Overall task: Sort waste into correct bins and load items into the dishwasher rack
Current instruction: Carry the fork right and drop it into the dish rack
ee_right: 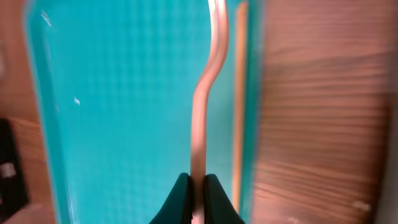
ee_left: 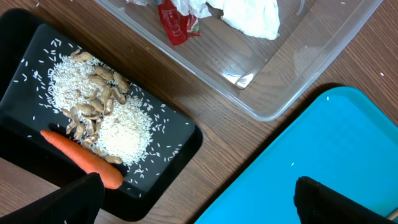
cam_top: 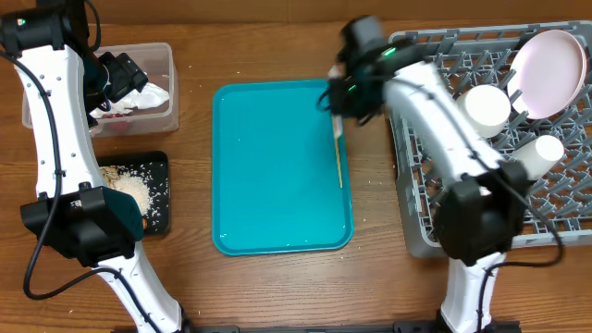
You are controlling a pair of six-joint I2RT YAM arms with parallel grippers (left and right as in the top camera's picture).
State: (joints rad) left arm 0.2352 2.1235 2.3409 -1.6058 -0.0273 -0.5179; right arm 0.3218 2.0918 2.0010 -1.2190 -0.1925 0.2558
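My right tool (ee_right: 198, 188) is pinched narrow on a thin, pale, curved strip that runs out ahead of the fingertips. I take it for the fork (ee_right: 200, 112) seen edge-on, though the view is blurred. Gripping the handle end leaves the rest free to slot between pegs. Directly under this tool is the teal tray (ee_right: 124, 124). Just beside the fork, on the rack side and hard against the tray's rim, lies the stick (ee_right: 239, 93), flat and not yet picked up. Beyond that rim is bare desk (ee_right: 317, 124), and farther out on the same side stands the rack (cam_top: 435, 222), with the plate (cam_top: 548, 72) leaning on edge in its far corner and two white vessels (cam_top: 486, 109) set among the pegs, so they can drain. My left tool (ee_left: 198, 186) is spread wide and holds nothing. It hangs above the gap between the teal tray and the bins. Below and to one side of it is the black tray (ee_left: 25, 37), which has the rice (ee_left: 124, 130), beige scraps (ee_left: 99, 99) and carrot (ee_left: 81, 158) gathered together as food waste. Farther ahead, the clear tub (ee_left: 292, 81) keeps the napkins (ee_left: 252, 15) and red wrapper (ee_left: 176, 22) as dry rubbish. By my judgement the sorting is done, and only the fork and stick are left to load.
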